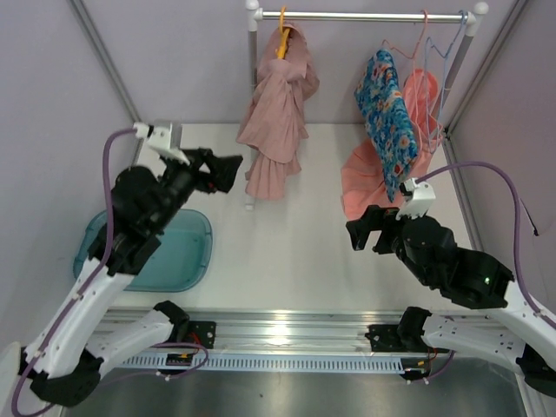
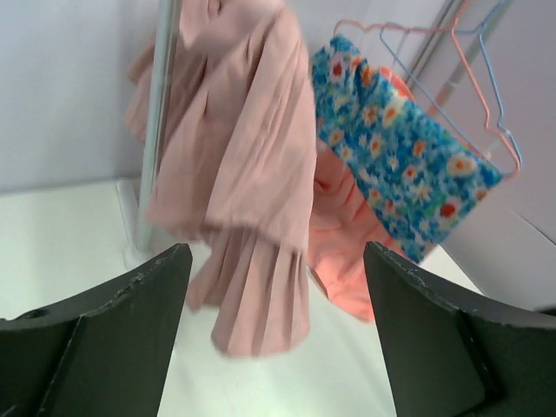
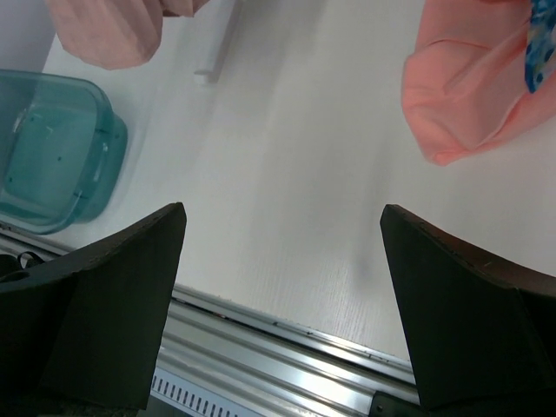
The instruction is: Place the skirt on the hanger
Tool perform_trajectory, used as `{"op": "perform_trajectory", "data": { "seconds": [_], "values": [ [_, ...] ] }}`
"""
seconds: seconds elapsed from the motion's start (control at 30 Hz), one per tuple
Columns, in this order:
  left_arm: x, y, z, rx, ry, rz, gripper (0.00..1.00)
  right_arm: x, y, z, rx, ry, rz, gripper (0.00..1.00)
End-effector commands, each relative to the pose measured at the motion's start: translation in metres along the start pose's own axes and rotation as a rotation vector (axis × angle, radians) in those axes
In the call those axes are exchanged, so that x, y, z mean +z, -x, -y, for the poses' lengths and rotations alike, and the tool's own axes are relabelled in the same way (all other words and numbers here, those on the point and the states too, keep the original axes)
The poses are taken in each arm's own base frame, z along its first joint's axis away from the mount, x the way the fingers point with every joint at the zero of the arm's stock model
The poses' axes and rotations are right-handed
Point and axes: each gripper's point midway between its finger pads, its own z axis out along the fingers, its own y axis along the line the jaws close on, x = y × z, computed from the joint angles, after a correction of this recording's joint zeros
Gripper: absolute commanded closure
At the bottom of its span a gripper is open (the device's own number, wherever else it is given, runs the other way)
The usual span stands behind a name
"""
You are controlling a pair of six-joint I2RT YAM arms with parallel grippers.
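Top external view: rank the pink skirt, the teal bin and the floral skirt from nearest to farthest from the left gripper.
1. Pink skirt, hanging just to the right of the left gripper.
2. Teal bin, on the table at the left, toward the arm bases.
3. Floral skirt, hanging on the rail's right side.

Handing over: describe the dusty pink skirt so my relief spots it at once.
Find the silver metal clothes rail across the back. At its left end, the dusty pink pleated skirt hangs from a yellow hanger. Its neighbours to the right are a blue floral cloth and a brighter coral garment.
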Motion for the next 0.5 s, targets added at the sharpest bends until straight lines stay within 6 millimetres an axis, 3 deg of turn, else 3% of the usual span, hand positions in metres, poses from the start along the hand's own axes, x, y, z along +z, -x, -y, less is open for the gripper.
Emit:
{"op": "perform_trajectory", "data": {
  "seconds": [0.0,0.07,0.13,0.23,0.47],
  "values": [
    [-0.017,-0.076,-0.004,-0.07,-0.025,-0.141,0.14,0.006,0.005,-0.011,0.04,0.04,0.031,0.01],
    [-0.035,-0.092,-0.002,-0.066,-0.043,-0.174,0.15,0.009,0.001,-0.013,0.038,0.05,0.022,0.01],
    [-0.044,-0.127,-0.009,-0.053,-0.025,-0.262,0.15,0.011,-0.001,-0.014,0.041,0.055,0.021,0.01],
    [-0.064,-0.161,-0.006,-0.029,-0.054,-0.385,0.13,0.014,-0.006,-0.014,0.04,0.061,0.009,0.01],
    [-0.087,-0.182,-0.014,0.024,-0.059,-0.428,0.11,0.016,-0.004,-0.009,0.085,0.058,0.05,0.01]
  ]
}}
